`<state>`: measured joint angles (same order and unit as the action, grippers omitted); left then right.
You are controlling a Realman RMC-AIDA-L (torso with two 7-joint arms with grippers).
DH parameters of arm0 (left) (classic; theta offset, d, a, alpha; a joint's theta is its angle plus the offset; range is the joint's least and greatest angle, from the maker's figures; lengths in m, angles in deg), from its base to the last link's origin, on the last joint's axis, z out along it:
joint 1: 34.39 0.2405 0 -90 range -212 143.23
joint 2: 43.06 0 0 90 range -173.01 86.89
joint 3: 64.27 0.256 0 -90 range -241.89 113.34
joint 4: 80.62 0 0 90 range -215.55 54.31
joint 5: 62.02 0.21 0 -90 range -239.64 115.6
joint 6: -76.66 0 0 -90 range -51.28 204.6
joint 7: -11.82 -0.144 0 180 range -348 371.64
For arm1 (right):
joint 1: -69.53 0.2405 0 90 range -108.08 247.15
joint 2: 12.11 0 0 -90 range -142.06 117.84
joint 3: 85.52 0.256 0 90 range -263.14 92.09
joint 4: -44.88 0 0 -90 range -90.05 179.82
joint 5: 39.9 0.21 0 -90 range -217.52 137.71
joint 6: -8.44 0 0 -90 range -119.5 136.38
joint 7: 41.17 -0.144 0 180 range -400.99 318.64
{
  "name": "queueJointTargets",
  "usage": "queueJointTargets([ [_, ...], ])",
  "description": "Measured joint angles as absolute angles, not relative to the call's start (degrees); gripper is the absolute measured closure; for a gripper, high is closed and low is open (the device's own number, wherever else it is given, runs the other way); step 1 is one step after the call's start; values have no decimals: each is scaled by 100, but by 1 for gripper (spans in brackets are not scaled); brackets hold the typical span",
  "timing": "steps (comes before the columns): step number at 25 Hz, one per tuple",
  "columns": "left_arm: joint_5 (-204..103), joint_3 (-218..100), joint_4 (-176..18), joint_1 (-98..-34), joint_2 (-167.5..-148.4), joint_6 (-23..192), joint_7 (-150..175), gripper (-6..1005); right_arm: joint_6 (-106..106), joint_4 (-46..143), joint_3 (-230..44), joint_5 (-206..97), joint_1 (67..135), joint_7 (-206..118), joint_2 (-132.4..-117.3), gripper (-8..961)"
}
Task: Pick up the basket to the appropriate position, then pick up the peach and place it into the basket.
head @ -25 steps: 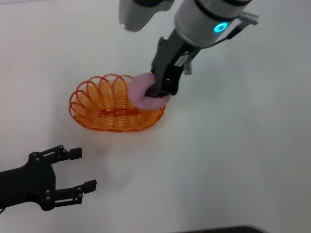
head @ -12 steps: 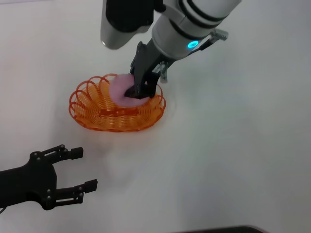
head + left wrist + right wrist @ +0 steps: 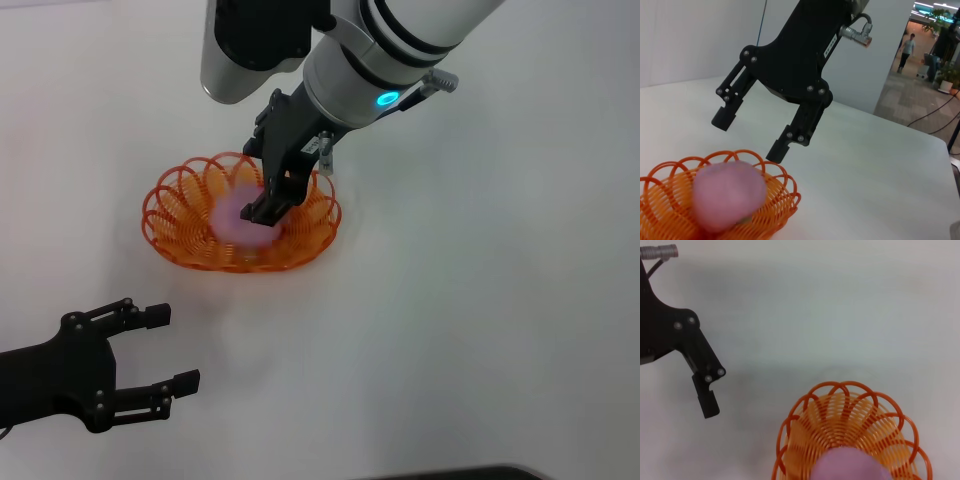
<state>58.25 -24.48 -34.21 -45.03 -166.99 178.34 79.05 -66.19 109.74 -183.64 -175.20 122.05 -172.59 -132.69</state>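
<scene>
Here: peach [image 3: 238,222] lying inside the basket [image 3: 175,215], out on the white tabletop [image 3: 480,300]. Right tool [image 3: 268,205] hovering just above the fruit, fingers spread and no longer touching it, seen clearly in the left wrist view. Left tool [image 3: 168,348] parked near the front-left edge, well apart from the basket, fingers spread, holding nothing.

We see a plain white counter [image 3: 480,330], a pale wall [image 3: 685,40] behind it, and a lit corridor [image 3: 920,75] with grey floor beyond.
</scene>
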Motion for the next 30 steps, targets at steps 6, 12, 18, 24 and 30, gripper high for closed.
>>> queueJointTargets([
  [6, 5831, -2446, -3421, -4500, -16698, 17835, 7905, 144, -6565, 10981, -18273, -17297, 12103, -17219, -13249, 116],
  [12, 5831, -2445, -3421, -4493, -16698, 17838, 7906, 145, -6672, 11213, -17622, -16706, 11625, -16763, -13213, 29],
  [18, 5831, -2489, -3421, -4484, -16698, 17897, 7905, 145, -7293, 11470, -16521, -16247, 10850, -16053, -13188, 16],
  [24, 5830, -2502, -3404, -4473, -16698, 17905, 7921, 145, -8174, 11469, -15303, -15444, 9913, -15013, -13182, 16],
  [30, 5829, -2507, -3401, -4467, -16698, 17911, 7931, 145, -8294, 11112, -14678, -14982, 9053, -13949, -13189, 17],
])
